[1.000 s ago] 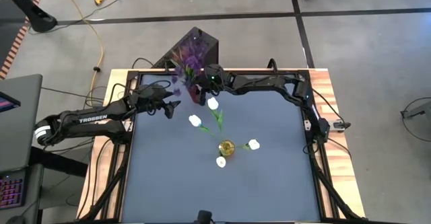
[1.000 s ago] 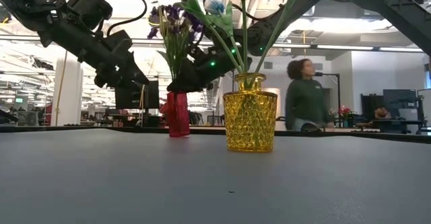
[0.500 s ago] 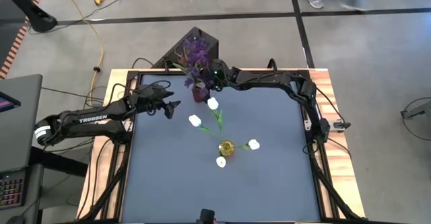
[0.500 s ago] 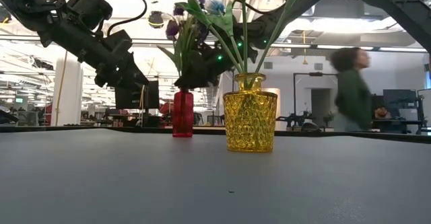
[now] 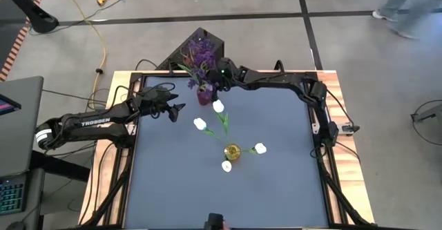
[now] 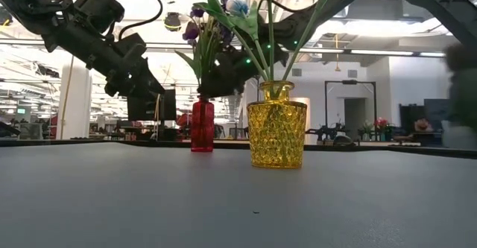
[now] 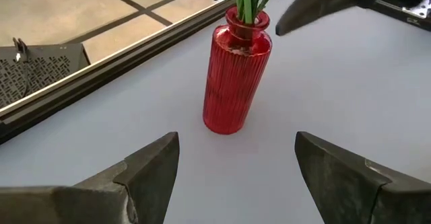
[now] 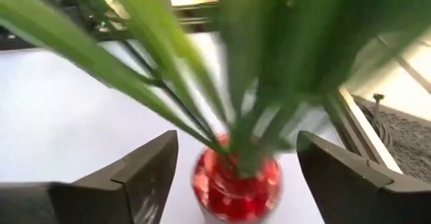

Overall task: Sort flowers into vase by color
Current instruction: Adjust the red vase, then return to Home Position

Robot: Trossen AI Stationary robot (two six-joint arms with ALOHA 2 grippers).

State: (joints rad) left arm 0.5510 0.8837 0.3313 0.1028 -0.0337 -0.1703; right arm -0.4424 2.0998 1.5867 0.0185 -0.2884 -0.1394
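Both tools agape | right tool (image 8: 232, 167) at stems of purple sprigs (image 5: 199, 56) (in red vase (image 7: 234, 79))

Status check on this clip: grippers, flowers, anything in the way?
Right gripper open at the purple sprigs in the red vase. Left gripper open, waiting beside it. White tulips in the yellow vase. Nothing blocking.

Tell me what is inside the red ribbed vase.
Green stems stand in the red ribbed glass vase, carrying bushy purple sprigs above it. The stems' lower ends are hidden behind the coloured glass.
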